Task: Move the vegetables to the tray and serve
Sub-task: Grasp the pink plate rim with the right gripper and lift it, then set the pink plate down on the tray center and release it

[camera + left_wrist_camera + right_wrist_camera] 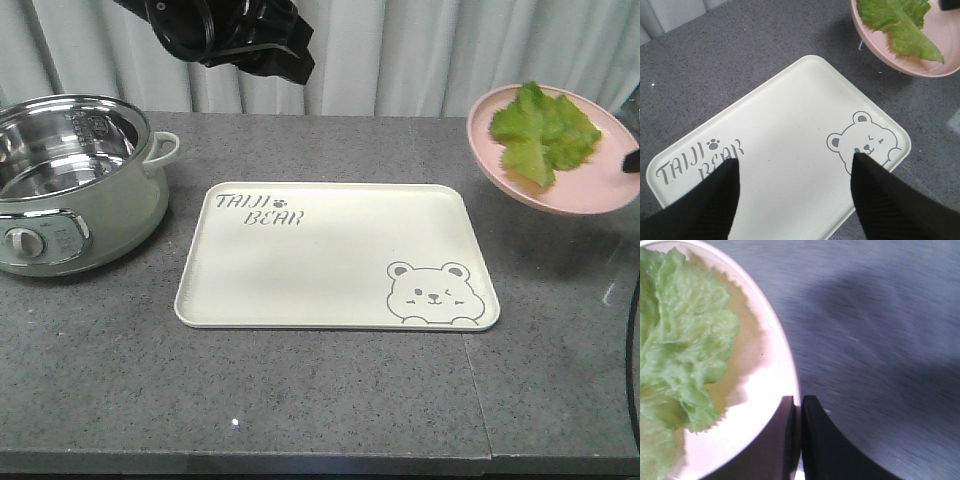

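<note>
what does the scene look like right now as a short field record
tray: cream, flat on the grey table, nothing on it
pink plate: right of the tray, tilted, appears lifted off the table
lettuce: on the pink plate, not on the tray
right hand: shut on the plate's rim
left hand: open, above the tray
pot: left of the tray, no lid on it

Pot (100,215) left of tray (330,260); lettuce (540,130) on plate (600,192), right of tray.
</note>
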You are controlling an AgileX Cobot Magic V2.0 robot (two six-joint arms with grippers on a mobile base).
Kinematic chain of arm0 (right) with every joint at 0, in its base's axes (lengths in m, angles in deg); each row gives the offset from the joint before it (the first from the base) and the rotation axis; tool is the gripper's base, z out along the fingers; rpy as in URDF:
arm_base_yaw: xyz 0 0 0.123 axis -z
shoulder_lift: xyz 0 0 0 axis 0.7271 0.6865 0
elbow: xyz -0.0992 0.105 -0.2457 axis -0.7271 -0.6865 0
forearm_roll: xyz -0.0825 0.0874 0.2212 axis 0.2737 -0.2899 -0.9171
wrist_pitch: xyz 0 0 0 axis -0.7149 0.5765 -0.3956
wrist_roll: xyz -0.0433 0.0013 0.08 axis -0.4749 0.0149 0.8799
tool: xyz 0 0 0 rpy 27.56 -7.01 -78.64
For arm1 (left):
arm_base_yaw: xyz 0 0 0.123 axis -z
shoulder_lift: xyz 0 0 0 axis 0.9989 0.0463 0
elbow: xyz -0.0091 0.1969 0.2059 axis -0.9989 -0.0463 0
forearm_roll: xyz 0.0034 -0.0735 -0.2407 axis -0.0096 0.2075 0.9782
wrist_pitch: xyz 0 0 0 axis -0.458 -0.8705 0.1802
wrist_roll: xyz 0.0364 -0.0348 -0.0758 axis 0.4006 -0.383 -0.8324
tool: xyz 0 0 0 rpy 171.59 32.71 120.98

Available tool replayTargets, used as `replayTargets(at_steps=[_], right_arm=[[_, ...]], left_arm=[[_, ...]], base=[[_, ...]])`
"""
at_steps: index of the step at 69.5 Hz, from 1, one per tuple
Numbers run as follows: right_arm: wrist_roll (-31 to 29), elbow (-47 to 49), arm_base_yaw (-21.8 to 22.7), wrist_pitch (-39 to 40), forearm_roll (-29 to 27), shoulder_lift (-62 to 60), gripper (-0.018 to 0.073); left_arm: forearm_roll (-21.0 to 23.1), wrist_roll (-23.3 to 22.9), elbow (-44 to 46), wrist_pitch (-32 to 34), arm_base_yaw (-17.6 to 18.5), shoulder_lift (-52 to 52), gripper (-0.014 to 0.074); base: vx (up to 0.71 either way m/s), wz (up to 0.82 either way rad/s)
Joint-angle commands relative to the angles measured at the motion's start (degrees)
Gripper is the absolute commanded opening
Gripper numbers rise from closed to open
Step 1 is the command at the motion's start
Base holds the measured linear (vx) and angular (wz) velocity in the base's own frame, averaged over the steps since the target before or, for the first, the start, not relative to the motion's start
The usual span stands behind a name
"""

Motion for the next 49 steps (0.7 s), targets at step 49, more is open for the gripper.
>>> replayTargets(at_steps=[49], right_arm=[[3.8, 5.8, -34.3, 13.7, 7.6, 8.2, 0.0002]], left_arm=[[-8.0, -3.5, 1.6, 1.3, 0.0, -3.0, 0.0471]], base=[[0.0, 0.0]])
